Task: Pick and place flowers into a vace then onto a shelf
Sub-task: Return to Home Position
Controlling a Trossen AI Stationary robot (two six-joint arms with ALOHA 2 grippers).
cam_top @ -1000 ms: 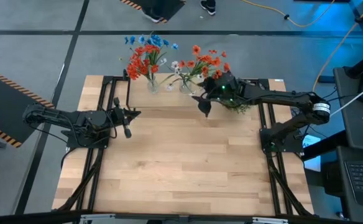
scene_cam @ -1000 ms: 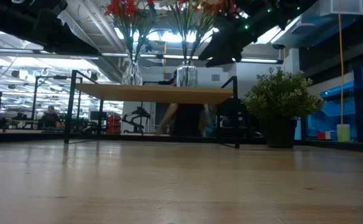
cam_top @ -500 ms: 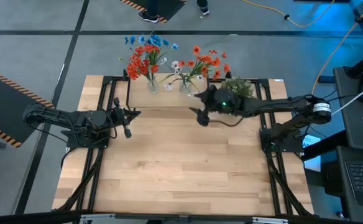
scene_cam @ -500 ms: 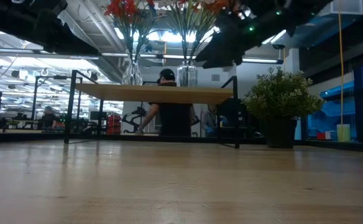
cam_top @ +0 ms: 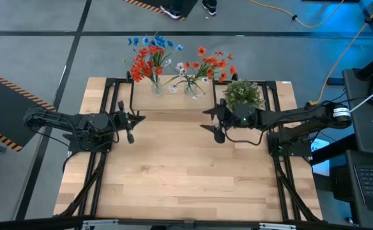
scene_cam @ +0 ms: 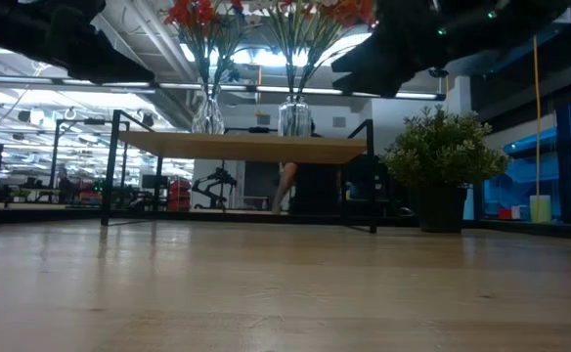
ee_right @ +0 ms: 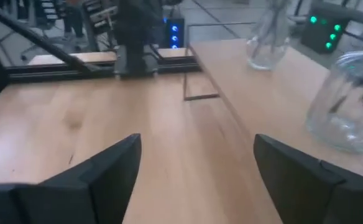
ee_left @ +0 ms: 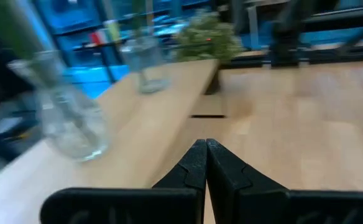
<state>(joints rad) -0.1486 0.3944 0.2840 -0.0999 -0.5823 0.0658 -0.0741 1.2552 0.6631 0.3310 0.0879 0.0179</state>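
Up on the shelf (scene_cam: 246,148), two glass vases (scene_cam: 207,115) hold flowers (cam_top: 149,61); left gripper (ee_left: 206,146) closed, right gripper (ee_right: 197,140) wide.

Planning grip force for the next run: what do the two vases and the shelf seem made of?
The left vase and right vase look like clear glass, possibly plastic: the room shows through and their walls glint. The shelf looks like pale matte wood with faint grain; its legs look like thin black-painted metal.

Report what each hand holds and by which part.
Nothing is held. The left hand is shut and empty, the right hand open and empty; the flowers stand in vases on the shelf.
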